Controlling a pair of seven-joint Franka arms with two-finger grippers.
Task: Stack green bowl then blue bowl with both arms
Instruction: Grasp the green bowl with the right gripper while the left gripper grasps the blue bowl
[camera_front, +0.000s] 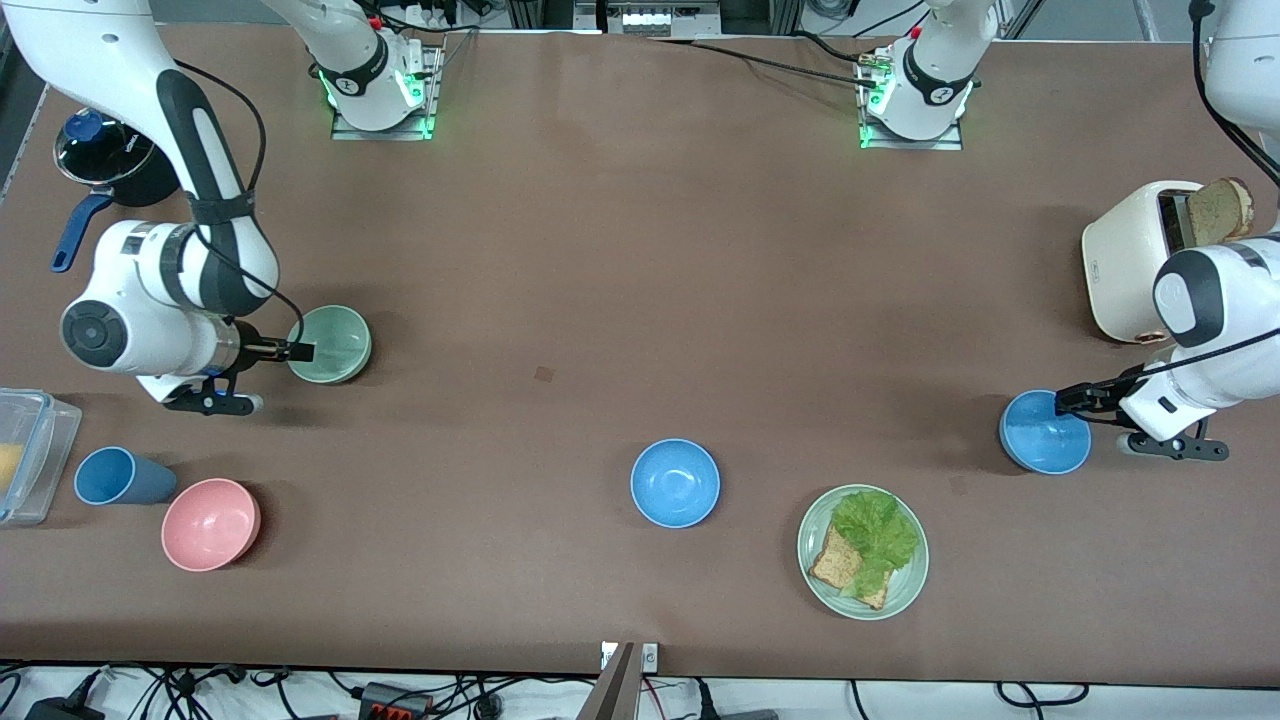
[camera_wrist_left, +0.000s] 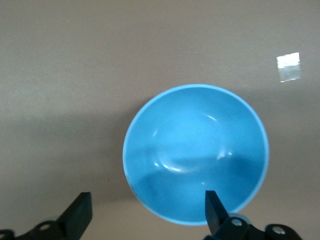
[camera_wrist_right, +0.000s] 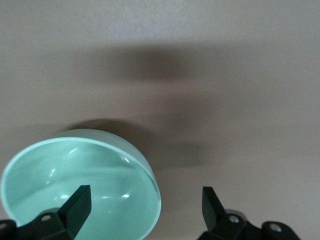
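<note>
The small round pale sage-green plastic bowl (camera_front: 330, 344) sat on the brown table (camera_front: 620, 270) toward the right arm's end, upright and empty. The right arm's black two-finger gripper (camera_front: 297, 351) hung at the bowl's rim, its fingers spread wide; in the right wrist view one finger (camera_wrist_right: 76, 206) stood over the inside of the green bowl (camera_wrist_right: 80, 185) and the other (camera_wrist_right: 211, 206) over bare table outside the rim, so the wall lay between them without being clamped.

Toward the left arm's end, a small round sky-blue plastic bowl (camera_front: 1044, 432) rested upright on the table. The left arm's black gripper (camera_front: 1062, 400) hovered at its rim, also wide apart: in the left wrist view one finger (camera_wrist_left: 214, 210) was over the edge of the blue bowl (camera_wrist_left: 196, 152), the other (camera_wrist_left: 80, 214) over the table outside it.

A second sky-blue bowl (camera_front: 675, 482) lay near the middle of the table, nearer the front camera than both task bowls. Beside it, a flat pale-green plate (camera_front: 815, 565) carried lettuce (camera_front: 875, 535) and bread (camera_front: 832, 565). A pink bowl (camera_front: 210, 524) and a blue cup (camera_front: 115, 476) lay toward the right arm's end, with a clear plastic container (camera_front: 30, 450) at that edge. A cream toaster (camera_front: 1135, 255) holding a bread slice (camera_front: 1218, 210) stood farther from the camera than the left gripper's bowl.
</note>
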